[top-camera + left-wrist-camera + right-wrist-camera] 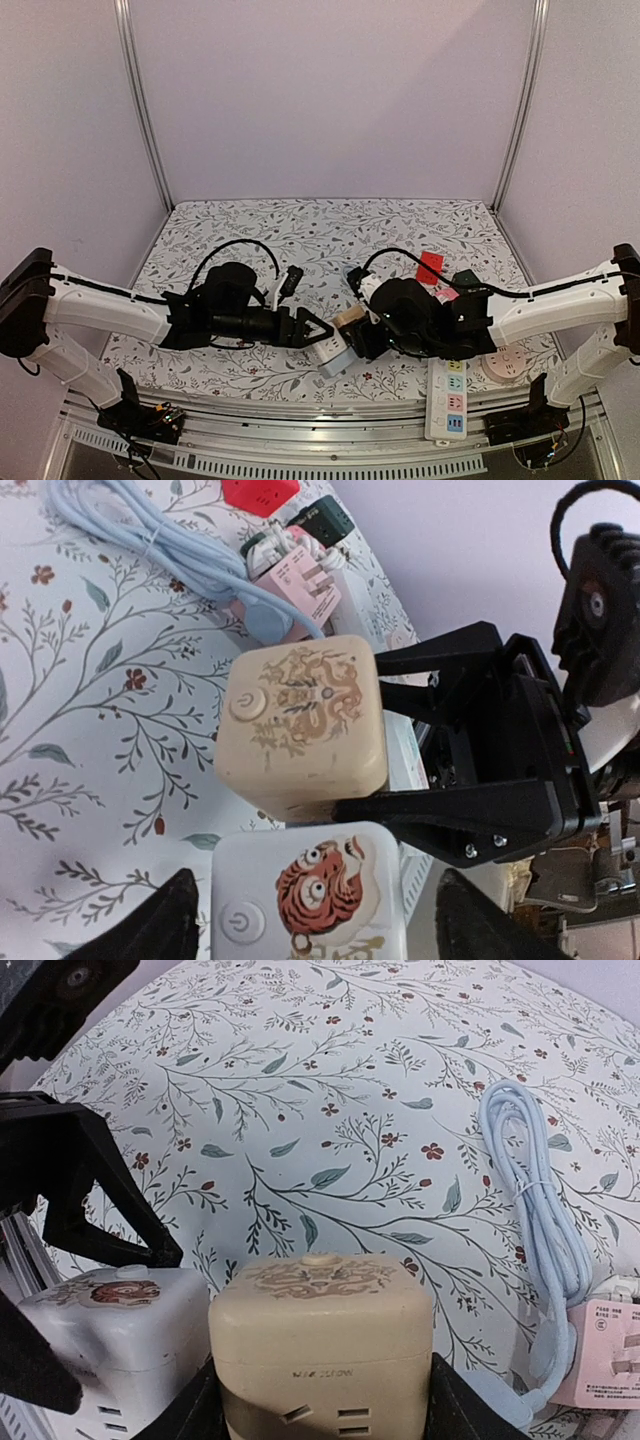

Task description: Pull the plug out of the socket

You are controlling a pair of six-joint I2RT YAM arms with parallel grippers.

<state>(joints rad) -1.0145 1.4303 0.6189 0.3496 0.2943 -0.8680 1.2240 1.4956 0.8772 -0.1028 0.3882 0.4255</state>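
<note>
A beige cube socket [349, 317] with a brown pattern sits between the fingers of my right gripper [360, 336], which is shut on it. It also shows in the left wrist view [300, 720] and the right wrist view [320, 1330], where my right gripper [320, 1405] clamps its sides. A white cube socket with a red tiger [330, 353] [315, 900] [110, 1320] lies right beside it. One right finger [450, 815] runs between the two cubes. My left gripper [315, 925] [318, 330] is open and straddles the white cube with small gaps.
A coiled light blue cable [545, 1210] and a pink plug adapter [610, 1350] lie to the right of the beige cube. A red cube [430, 267], a white power strip [447, 398] and a pink round socket [505, 362] sit at the right. A dark plug [291, 280] adapter lies behind the right gripper.
</note>
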